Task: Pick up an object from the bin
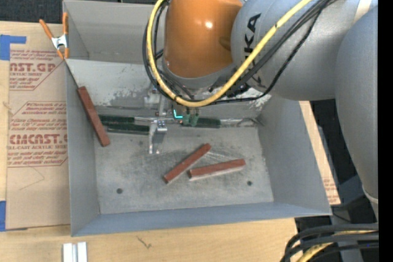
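My gripper (156, 140) hangs below the orange wrist cover, in the middle of the bin toward the back. It is right at a long dark green bar (126, 125) that lies crosswise along the back of the floor. Whether it touches the bar, I cannot tell. A reddish-brown stick (186, 163) lies slanted just to the front right of the gripper. A second brown stick (216, 169) lies flat beside it, nearly touching its lower end.
A third brown stick (93, 115) leans along the left wall of the bin. The big arm and its yellow and black cables cover the back right of the bin. Bare floor shows at the front left.
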You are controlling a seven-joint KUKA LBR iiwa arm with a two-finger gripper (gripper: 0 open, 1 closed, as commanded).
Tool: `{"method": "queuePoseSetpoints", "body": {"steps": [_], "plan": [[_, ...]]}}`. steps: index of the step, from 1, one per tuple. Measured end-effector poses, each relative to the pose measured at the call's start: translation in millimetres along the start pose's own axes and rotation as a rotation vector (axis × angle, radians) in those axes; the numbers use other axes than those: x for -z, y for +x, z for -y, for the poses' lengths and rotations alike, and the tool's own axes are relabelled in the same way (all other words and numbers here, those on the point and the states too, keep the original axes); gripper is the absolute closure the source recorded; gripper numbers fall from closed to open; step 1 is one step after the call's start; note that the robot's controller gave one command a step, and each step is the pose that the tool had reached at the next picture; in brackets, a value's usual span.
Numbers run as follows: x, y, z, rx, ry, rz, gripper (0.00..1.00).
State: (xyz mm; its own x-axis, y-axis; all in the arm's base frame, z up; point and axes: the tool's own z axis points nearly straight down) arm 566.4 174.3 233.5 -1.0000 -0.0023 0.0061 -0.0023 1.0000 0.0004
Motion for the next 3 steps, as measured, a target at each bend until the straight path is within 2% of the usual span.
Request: {"method": "queuePoseSetpoints", "body": {"steps": [1, 2, 3], "plan": [[4, -1.7, 1, -0.001, -0.001, 0.008, 0.00], [-42, -6.5, 3, -0.033, -0.003, 0.015, 0.00], [-112, -4.8, 4, -0.049, -0.002, 0.011, 0.00]]}}
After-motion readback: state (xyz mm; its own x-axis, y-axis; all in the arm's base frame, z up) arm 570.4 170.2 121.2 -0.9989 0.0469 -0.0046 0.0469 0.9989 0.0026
